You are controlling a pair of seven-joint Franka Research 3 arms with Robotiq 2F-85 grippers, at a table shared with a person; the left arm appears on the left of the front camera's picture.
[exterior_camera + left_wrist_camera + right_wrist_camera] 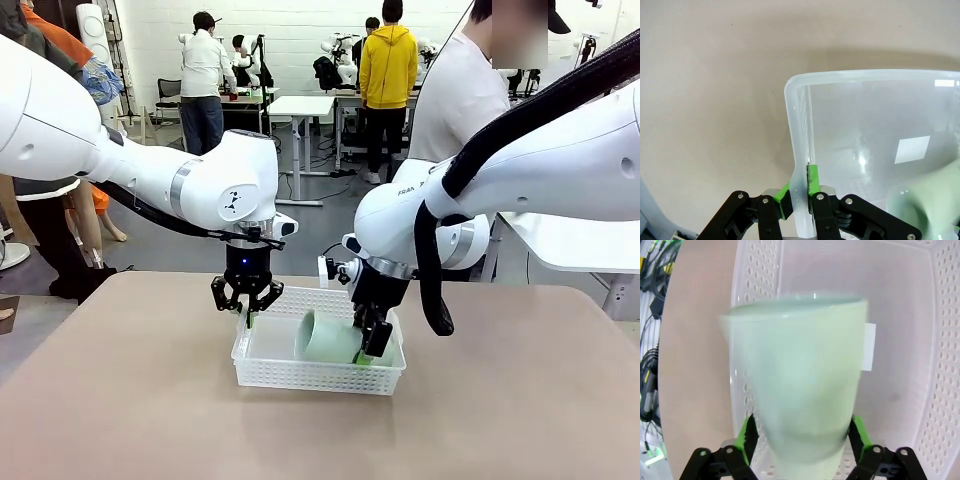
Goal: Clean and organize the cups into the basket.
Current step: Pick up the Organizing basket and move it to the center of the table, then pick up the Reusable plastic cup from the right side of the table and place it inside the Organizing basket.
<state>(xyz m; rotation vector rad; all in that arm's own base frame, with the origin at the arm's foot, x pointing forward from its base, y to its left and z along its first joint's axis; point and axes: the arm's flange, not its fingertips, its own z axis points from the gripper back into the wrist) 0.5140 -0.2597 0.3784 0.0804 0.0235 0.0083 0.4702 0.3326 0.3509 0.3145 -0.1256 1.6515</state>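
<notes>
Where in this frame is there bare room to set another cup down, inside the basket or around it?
Inside the basket, the floor between the mint cup and the wall pinched by the left gripper is bare. The table is bare left, right and in front of the basket. Crowded: the basket's right half, where the right gripper straddles the cup.

Basket [320, 378] on table [120, 400]; cup [328, 338] lying inside, right half; left tool [246, 318] at left wall, right tool [368, 350] astride cup.
</notes>
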